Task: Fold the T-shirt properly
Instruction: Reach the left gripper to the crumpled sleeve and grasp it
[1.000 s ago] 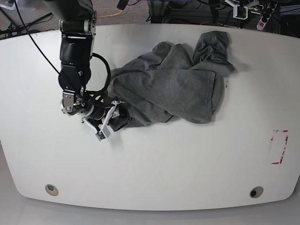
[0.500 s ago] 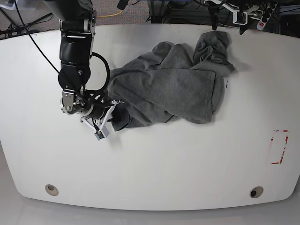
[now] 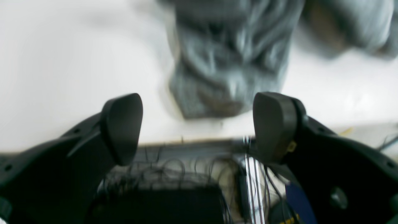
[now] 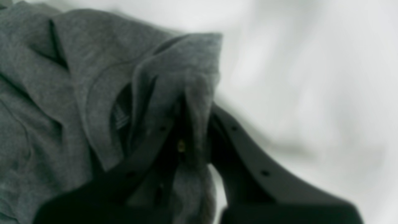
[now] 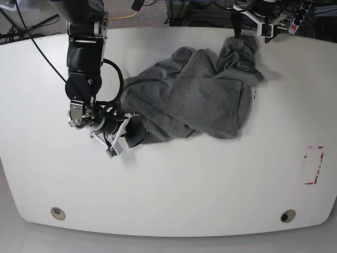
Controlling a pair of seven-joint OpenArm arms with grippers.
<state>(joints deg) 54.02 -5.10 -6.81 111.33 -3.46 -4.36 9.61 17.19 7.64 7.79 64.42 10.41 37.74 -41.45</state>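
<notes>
The grey T-shirt [image 5: 189, 97] lies crumpled across the middle and far side of the white table [image 5: 174, 179]. At its near-left edge my right gripper [image 5: 127, 126] is shut on a fold of the cloth; the right wrist view shows the T-shirt [image 4: 77, 81] bunched between the closed fingers of the right gripper [image 4: 192, 127]. My left gripper [image 5: 251, 27] hangs open at the table's far edge, just above the shirt's far-right lump. In the left wrist view the left gripper [image 3: 197, 127] holds nothing, and the blurred T-shirt [image 3: 227, 68] lies just beyond the wide-apart fingertips.
A red tape mark [image 5: 314, 165] sits near the table's right edge. Two round holes [image 5: 58, 213] [image 5: 287, 216] lie along the front edge. Cables and equipment [image 5: 210, 10] crowd the floor beyond the far edge.
My right gripper has shut on the shirt's near-left edge. The left gripper has moved nearer to the shirt at the far edge, above the shirt's far-right lump.
</notes>
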